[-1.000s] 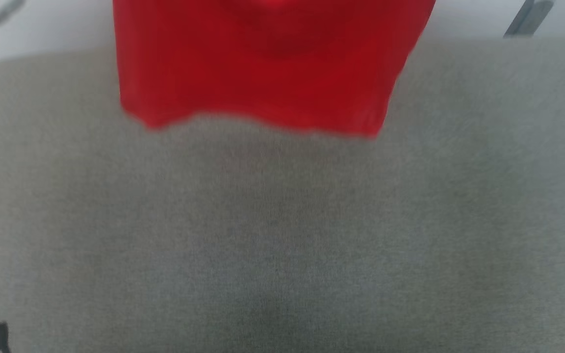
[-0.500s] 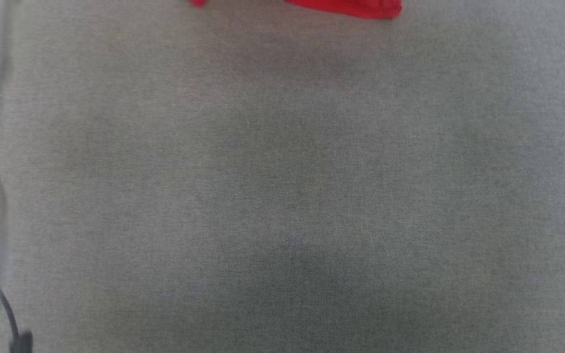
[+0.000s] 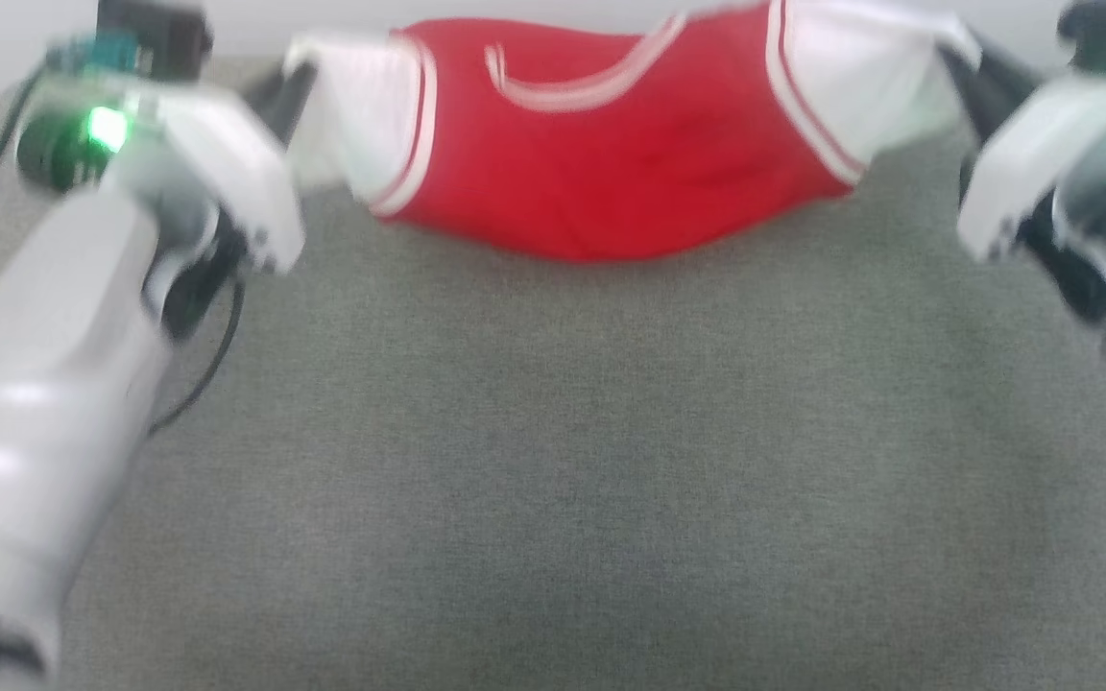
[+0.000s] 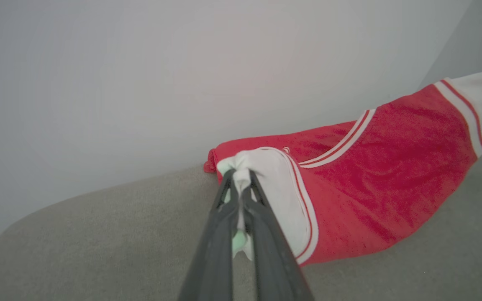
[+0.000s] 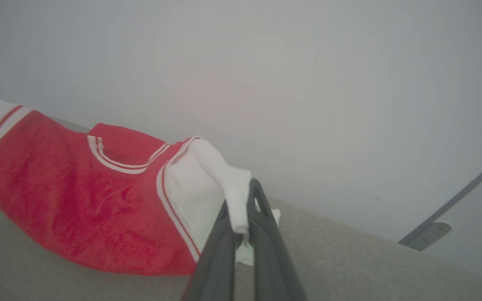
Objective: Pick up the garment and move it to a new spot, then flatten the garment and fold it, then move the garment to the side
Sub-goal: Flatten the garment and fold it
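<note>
The garment point(image 3: 601, 173) is a red shirt with white sleeves and striped trim, stretched between my two grippers at the far edge of the grey surface point(image 3: 553, 461). Its middle sags down and seems to touch the surface. My left gripper point(image 3: 276, 88) is shut on the bunched white sleeve at the left. The left wrist view shows that gripper point(image 4: 239, 179) pinching the sleeve cloth, with the garment point(image 4: 375, 175) spreading off to the right. My right gripper point(image 3: 958, 59) is shut on the other white sleeve. In the right wrist view that gripper point(image 5: 249, 190) clamps a white fold, the garment point(image 5: 78, 196) trailing left.
A pale wall point(image 4: 182, 75) rises directly behind the grey surface's far edge. A grey metal bracket point(image 5: 429, 234) is fixed to the wall at the right. A dark cable point(image 3: 212, 360) loops beside my left forearm. Open grey surface stretches toward me.
The head view has swung, so the whole picture shifted. Earlier only the hanging red hem showed at the top; now the garment's collar and sleeves show, lowered and sagging, with both arms in view.
</note>
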Tool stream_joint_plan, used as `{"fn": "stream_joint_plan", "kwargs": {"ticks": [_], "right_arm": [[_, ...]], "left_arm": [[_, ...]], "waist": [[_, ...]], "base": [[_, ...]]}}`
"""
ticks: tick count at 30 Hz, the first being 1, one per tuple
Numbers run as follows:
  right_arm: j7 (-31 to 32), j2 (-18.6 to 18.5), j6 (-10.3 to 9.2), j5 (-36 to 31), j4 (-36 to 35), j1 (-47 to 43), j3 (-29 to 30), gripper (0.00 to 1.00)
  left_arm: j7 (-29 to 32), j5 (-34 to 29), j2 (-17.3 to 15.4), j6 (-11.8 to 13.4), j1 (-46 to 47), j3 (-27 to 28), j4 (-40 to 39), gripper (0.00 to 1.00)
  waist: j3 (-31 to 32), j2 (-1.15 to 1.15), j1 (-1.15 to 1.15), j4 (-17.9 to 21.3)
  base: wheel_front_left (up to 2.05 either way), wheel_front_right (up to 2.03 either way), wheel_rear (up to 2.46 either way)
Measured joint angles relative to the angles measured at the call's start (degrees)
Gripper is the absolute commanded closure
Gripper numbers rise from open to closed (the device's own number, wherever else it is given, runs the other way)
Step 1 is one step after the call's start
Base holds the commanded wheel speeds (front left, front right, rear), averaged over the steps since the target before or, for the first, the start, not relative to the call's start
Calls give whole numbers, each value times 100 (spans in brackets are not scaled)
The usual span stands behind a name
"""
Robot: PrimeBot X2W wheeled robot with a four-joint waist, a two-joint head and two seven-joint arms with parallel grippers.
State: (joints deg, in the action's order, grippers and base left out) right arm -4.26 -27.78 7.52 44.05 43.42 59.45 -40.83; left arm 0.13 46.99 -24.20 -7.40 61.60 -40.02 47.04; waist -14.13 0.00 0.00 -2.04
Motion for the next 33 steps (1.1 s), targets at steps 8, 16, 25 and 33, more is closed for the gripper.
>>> {"fn": "stream_joint_plan", "kwargs": {"ticks": [8,16,25,33], "right_arm": [[168,-861,1,630,-1425,-1335,-322,100],[248,-1552,2,769,-2401,-2343,-459,100],[242,-1975,2,871,-2772,-3346,-348,100],[694,-2147,2,1137,-3071,-3890,-531,100]], "left_arm": [[318,750,-823,0,-1597,-182,-1515,100],[548,910,-1484,391,-2816,-288,-2766,100],[578,1021,-2107,1371,-3990,-215,-3722,100],[516,1126,-2320,1901,-4671,-192,-4218,100]], "waist": [[157,0,0,45],[174,0,0,94],[171,0,0,174],[171,0,0,217]], "base": [[0,0,0],[0,0,0],[0,0,0],[0,0,0]]}}
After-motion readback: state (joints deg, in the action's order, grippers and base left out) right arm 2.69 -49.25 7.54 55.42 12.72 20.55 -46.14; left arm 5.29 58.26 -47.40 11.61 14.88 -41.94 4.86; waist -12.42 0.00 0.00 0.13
